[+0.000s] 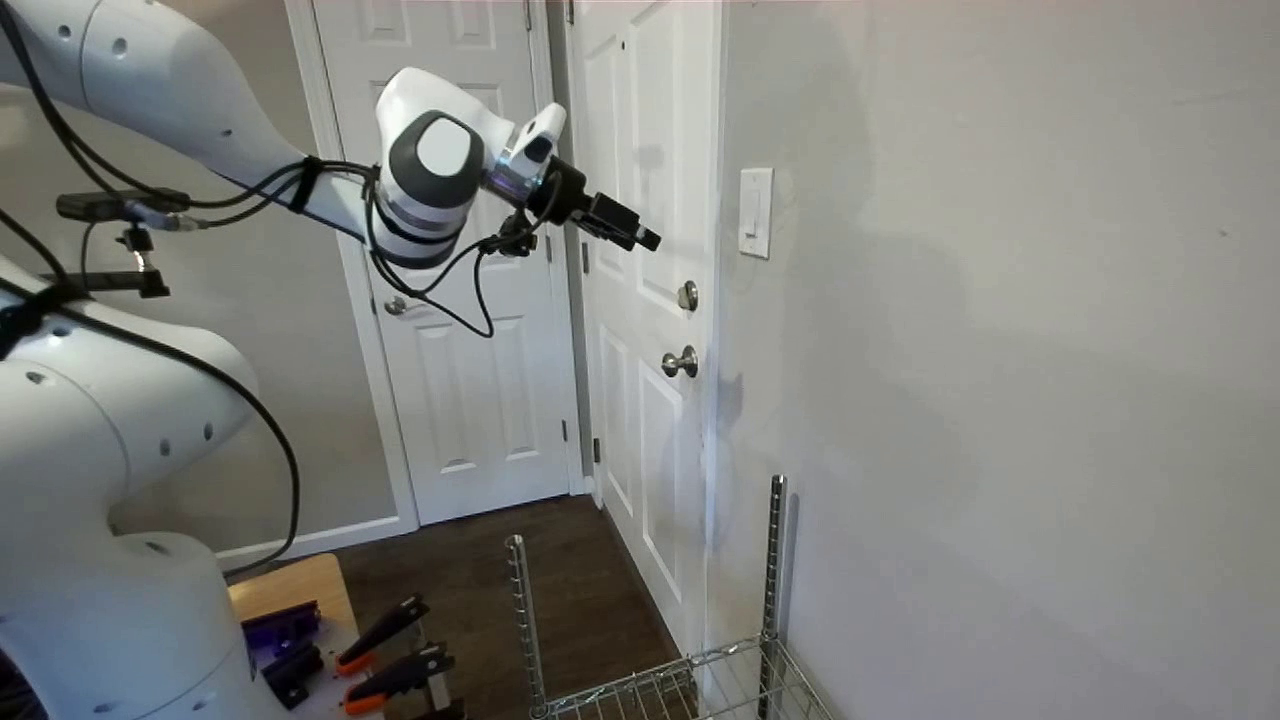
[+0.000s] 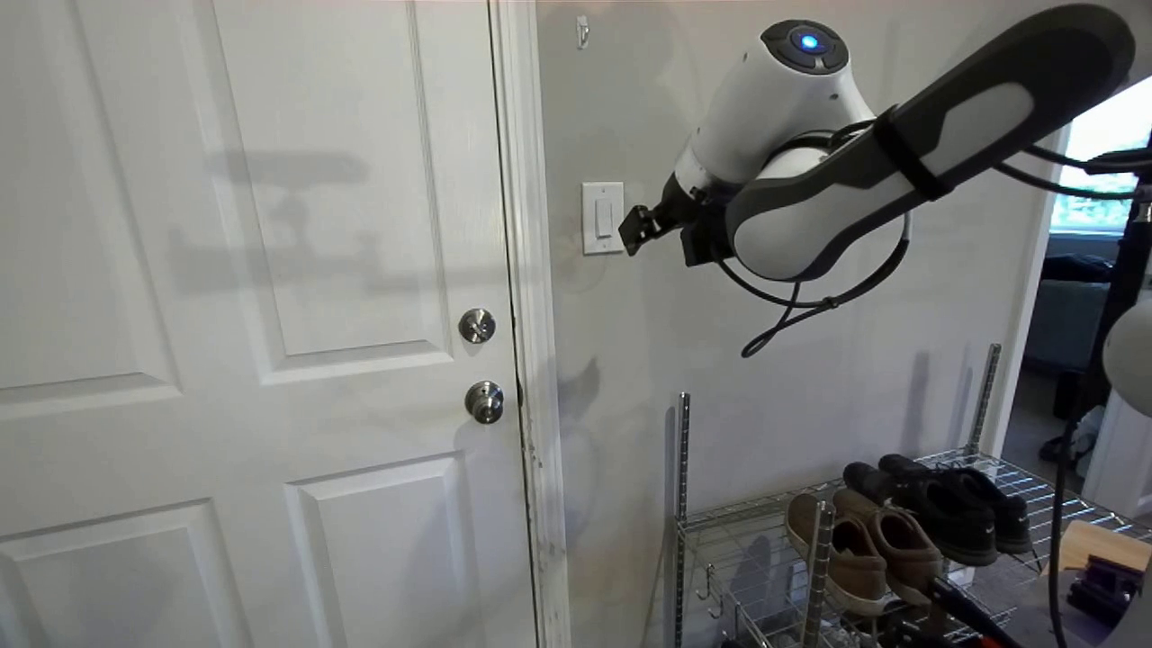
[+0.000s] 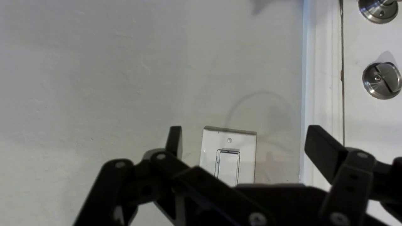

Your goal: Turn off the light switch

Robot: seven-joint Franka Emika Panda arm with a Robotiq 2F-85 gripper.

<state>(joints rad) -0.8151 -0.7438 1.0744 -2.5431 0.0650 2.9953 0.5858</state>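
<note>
The light switch is a white upright plate with a rectangular rocker in its middle, on the grey wall beside the door frame. It shows in both exterior views (image 1: 756, 213) (image 2: 592, 236). In the wrist view the light switch (image 3: 246, 153) appears between the two fingers, with its lower part in the picture hidden behind the gripper's body. My black gripper shows in both exterior views (image 1: 648, 240) (image 2: 633, 232), pointing toward the wall near the switch and apart from it. In the wrist view the gripper (image 3: 246, 138) is wide open, with nothing between its fingers.
A white door with a round metal knob (image 1: 681, 362) and a deadbolt (image 1: 688, 295) stands beside the switch. The wrist picture stands upside down. A wire shelf (image 1: 640, 690) stands below against the wall, with brown shoes (image 2: 855, 558) and black shoes (image 2: 954, 517) on it.
</note>
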